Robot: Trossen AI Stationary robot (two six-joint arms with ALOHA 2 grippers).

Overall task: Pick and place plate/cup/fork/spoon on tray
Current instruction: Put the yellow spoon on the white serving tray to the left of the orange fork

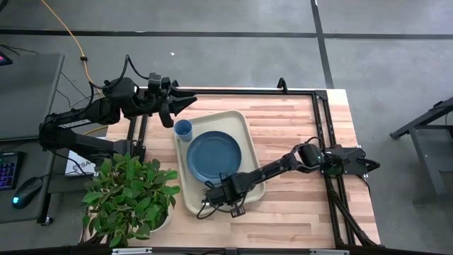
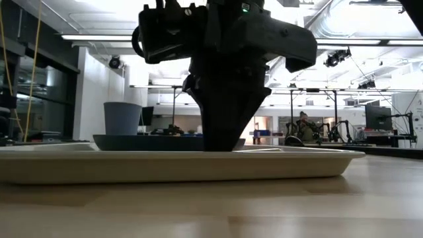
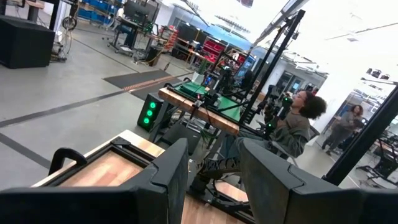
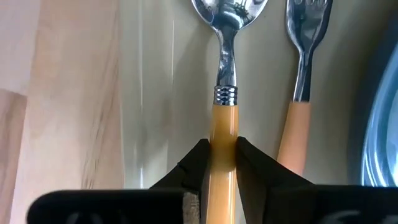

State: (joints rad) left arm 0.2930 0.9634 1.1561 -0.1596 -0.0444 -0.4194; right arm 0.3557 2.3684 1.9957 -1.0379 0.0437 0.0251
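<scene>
I see the large beige rectangular plastic tray [image 1: 239, 122] lying on the wooden table [image 1: 297, 184]; on it sits the round dark slate-blue plate [image 1: 214, 155], with the small light-blue cup [image 1: 182, 129] just beside it at the tray's corner; my right gripper [image 4: 222, 154] pinches the orange-handled spoon [image 4: 225, 99] above the tray floor, the orange-handled fork [image 4: 300, 93] lying alongside; my left gripper [image 3: 213, 171] waits above the table, fingers spread.

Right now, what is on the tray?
The tray holds the plate, cup, fork and spoon, its handle pinched by the right gripper, which hides both utensils from above.
</scene>
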